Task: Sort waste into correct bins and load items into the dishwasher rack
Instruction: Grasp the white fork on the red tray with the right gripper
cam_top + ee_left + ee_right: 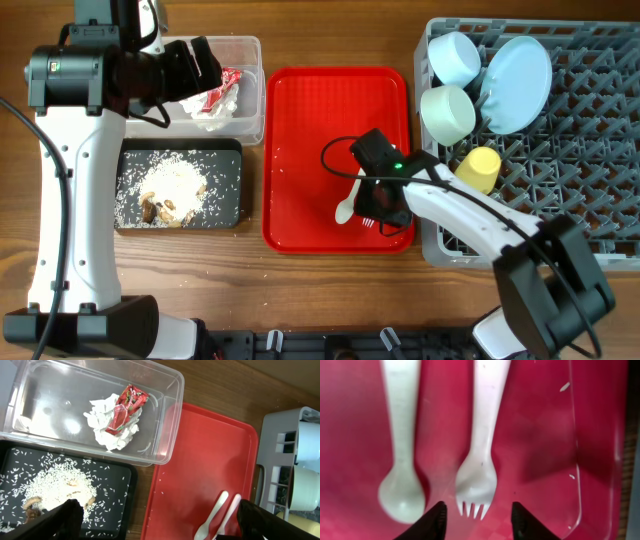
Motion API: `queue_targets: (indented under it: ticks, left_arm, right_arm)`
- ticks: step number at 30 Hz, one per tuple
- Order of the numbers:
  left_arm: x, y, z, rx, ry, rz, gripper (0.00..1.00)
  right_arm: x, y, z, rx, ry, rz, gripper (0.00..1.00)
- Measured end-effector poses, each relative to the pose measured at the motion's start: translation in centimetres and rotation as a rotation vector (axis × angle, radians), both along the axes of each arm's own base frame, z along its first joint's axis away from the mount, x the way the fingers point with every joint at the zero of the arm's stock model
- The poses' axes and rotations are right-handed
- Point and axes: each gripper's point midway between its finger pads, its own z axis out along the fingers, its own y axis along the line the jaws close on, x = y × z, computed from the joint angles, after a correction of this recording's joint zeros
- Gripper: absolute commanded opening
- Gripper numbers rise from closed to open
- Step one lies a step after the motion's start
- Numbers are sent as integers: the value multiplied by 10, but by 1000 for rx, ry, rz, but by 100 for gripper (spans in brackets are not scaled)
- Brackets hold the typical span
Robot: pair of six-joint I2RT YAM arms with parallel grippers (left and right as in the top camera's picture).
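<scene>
The white fork and white spoon lie side by side on the red tray. My right gripper is open, low over the tray, its fingertips either side of the fork's tines. My left gripper is open and empty, high over the clear tub, which holds the red wrapper on the white napkin. The black tray holds rice scraps. The grey rack holds the pale blue plate, two bowls and the yellow cup.
A few rice grains lie on the red tray near its right rim. Bare wooden table runs along the front. A black cable loops over the tray by my right wrist.
</scene>
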Motion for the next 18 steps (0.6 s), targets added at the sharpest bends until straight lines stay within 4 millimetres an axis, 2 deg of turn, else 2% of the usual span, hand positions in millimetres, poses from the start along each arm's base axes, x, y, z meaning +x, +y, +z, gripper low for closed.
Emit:
queue_targets:
  ticks: [9, 14, 18]
  left_arm:
    - [0, 0, 0, 0, 0, 0, 100]
    - [0, 0, 0, 0, 0, 0, 100]
    - [0, 0, 0, 0, 0, 0, 100]
  right_arm:
    - [3, 0, -4, -3, -5, 43, 40]
    - [7, 3, -16, -7, -6, 81, 39]
    - [8, 3, -17, -11, -6, 90, 31]
